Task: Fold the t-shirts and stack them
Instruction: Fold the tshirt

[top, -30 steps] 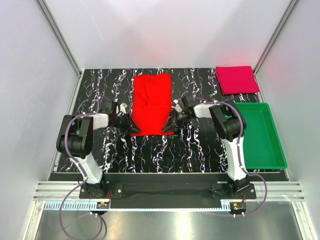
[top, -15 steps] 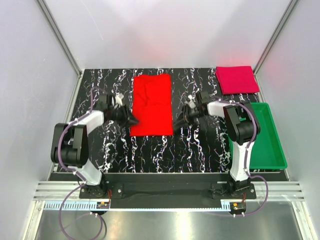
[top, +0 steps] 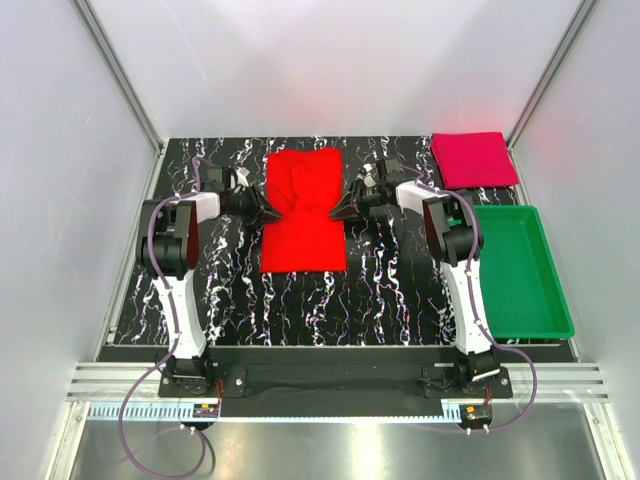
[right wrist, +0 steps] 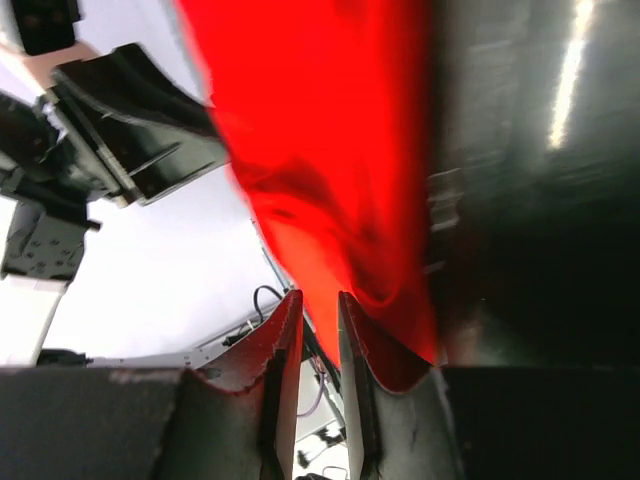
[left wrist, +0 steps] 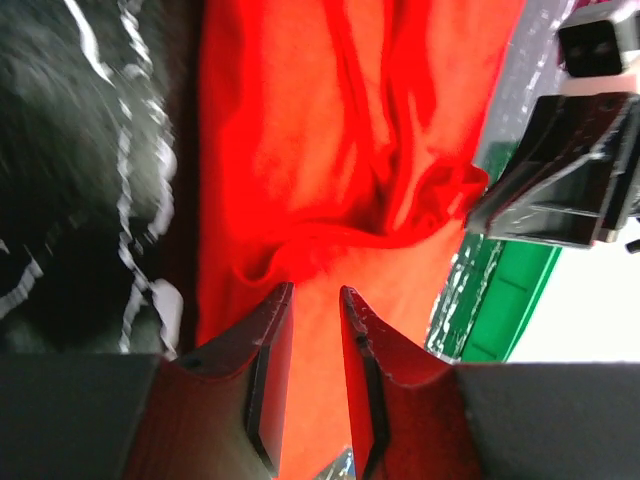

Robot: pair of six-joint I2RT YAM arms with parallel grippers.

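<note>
Both arms reach in at the red shirt (top: 303,215) from either side, right at mid-length. The left gripper (top: 266,207) sits on the shirt's left long edge and the right gripper (top: 336,210) on the right long edge, tips pointing at each other across the cloth.

The left gripper's jaws stand a narrow slot apart, with red cloth showing through the slot. I cannot tell if any of it is pinched. It's the same on the right: jaws nearly together, cloth at the tips, grip unclear.

There is plenty of room. Bare desk (top: 390,290) lies open on both sides of the shirt and in a wide strip in front of its near edge. The tray (top: 520,300) runs along the desk's right edge, well apart from the red shirt. The crimson shirt (top: 473,158) lies folded square in the far right corner, just behind the tray.

The red shirt lies mid-desk as a long narrow panel, its long edges running away from the arm bases and its far end close to the back edge. The near edge is straight and the near half is smooth. The far half is rumpled. In the left wrist view, creases fan toward the right gripper's tip, and a small pucker sits just off the left gripper's tips.
</note>
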